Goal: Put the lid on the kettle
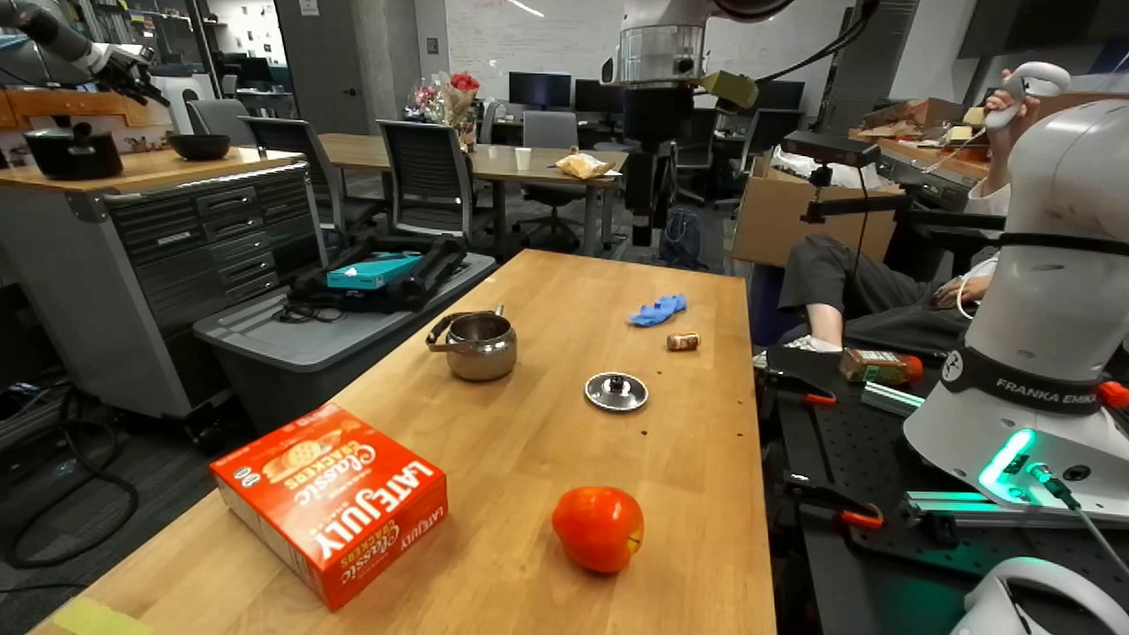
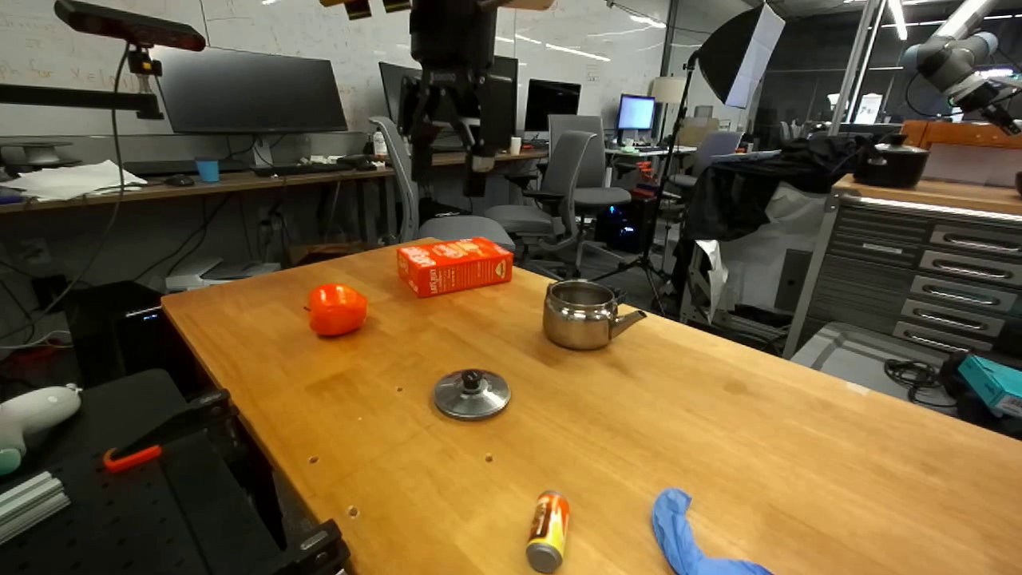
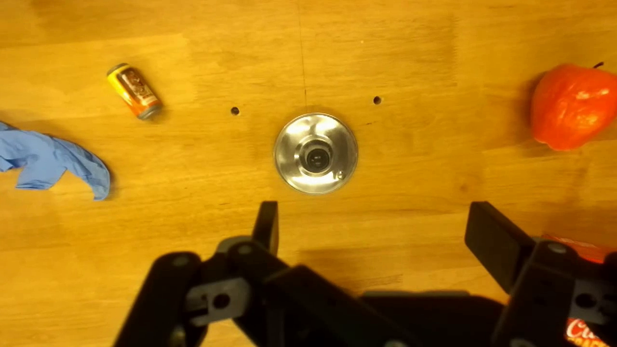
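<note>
The lid is a round silvery disc with a black knob. It lies flat on the wooden table, knob up, and also shows in an exterior view and in the wrist view. The kettle is a squat silver pot with a spout and dark handle, upright and open at the top; it also shows in an exterior view. It is out of the wrist view. My gripper is open and empty, well above the table. In the wrist view the lid lies just beyond the fingertips, toward the left finger.
An orange-red ball-like fruit or pepper and a red cracker box stand on the table. A small can lies on its side near a blue glove. The table's edge runs beside the robot base.
</note>
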You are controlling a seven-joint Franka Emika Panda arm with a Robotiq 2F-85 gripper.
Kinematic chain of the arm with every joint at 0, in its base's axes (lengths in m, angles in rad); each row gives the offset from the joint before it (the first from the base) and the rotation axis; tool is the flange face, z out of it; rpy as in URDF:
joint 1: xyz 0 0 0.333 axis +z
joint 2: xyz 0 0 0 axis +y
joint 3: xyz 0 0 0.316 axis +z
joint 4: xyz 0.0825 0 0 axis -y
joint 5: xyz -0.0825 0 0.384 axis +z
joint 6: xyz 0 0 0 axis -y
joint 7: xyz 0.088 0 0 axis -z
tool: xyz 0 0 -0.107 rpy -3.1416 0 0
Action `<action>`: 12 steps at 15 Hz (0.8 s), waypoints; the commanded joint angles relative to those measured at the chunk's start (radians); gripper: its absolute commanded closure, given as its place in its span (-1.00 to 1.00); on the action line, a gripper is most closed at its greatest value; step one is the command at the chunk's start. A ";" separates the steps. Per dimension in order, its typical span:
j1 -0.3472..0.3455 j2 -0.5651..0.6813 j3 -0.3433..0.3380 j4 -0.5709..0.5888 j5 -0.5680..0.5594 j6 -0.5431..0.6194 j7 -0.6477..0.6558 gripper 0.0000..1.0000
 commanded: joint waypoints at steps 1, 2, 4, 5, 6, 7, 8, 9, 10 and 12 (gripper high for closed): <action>-0.008 0.061 0.003 0.007 -0.027 0.062 -0.027 -1.00; -0.008 0.075 0.004 0.004 -0.032 0.083 -0.026 -1.00; -0.009 0.103 0.005 -0.001 -0.049 0.115 -0.016 -1.00; -0.009 0.118 0.006 -0.001 -0.056 0.127 -0.010 -1.00; -0.009 0.130 0.006 -0.002 -0.062 0.139 -0.007 -1.00; -0.008 0.145 0.005 -0.003 -0.064 0.154 -0.008 -1.00; -0.007 0.156 0.006 -0.005 -0.067 0.167 -0.009 -1.00; -0.006 0.168 0.006 -0.007 -0.071 0.179 -0.012 -1.00; -0.006 0.179 0.005 -0.010 -0.077 0.195 -0.014 -1.00; -0.006 0.200 0.005 -0.013 -0.091 0.217 -0.012 -1.00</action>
